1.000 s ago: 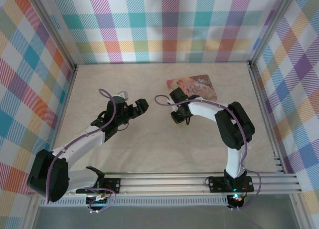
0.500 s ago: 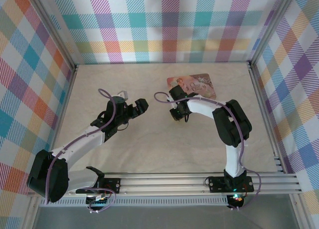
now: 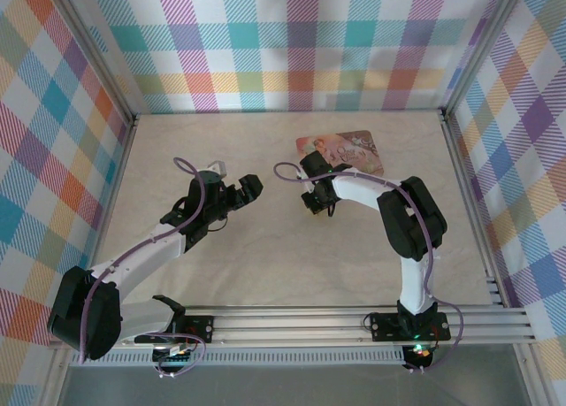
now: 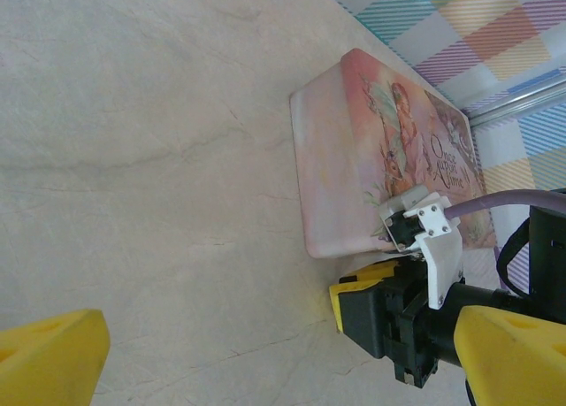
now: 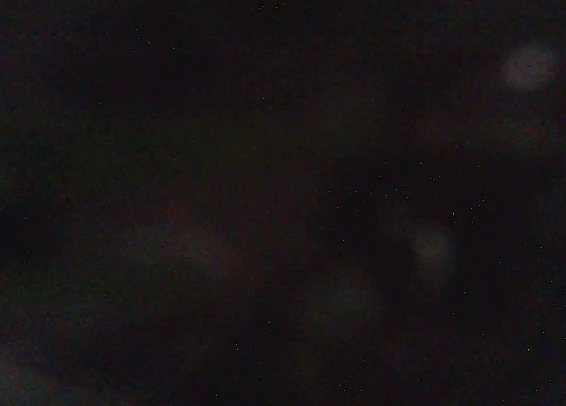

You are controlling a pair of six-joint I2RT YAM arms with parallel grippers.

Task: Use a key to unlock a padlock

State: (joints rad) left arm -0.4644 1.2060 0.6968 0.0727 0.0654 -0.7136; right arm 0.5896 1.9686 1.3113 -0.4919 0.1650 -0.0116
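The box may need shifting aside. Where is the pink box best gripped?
Probably from above, fingers straddling its shorter span on the two long side walls: the pink box lies flat, so only those upright walls oppose each other. Grip toward its right end, clear of the right gripper at its near-left corner.

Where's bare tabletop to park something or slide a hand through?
Free: the far-left stretch of beige table between the plaid back wall and the left arm; the near middle between both arms, ahead of the aluminium rail. Crowded: the pink illustrated rectangular box, with the right hand beside its near-left corner.
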